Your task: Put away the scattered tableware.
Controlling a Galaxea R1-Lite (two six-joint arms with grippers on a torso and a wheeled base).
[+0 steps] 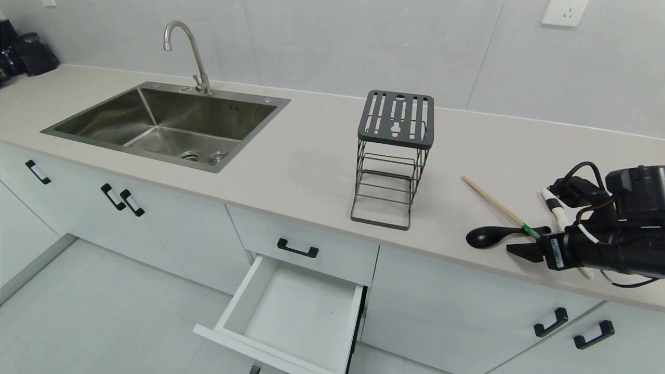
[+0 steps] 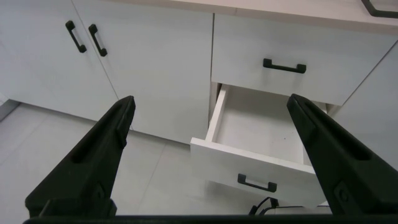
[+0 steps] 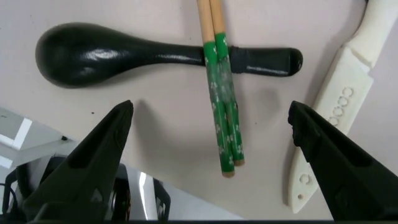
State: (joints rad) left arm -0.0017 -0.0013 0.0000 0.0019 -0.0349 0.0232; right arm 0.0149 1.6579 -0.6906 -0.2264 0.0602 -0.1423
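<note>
A black spoon lies near the counter's front edge at the right, with a pair of wooden chopsticks with green tips crossing its handle. A white knife lies just right of them. My right gripper hovers open over the spoon's handle end. In the right wrist view the spoon, chopsticks and knife lie below the spread right gripper, nothing between its fingers. My left gripper is open and empty, high in front of the open white drawer.
A dark wire rack stands mid-counter. The steel sink and faucet are at the left. The open empty drawer juts out below the rack. Closed cabinet doors flank it.
</note>
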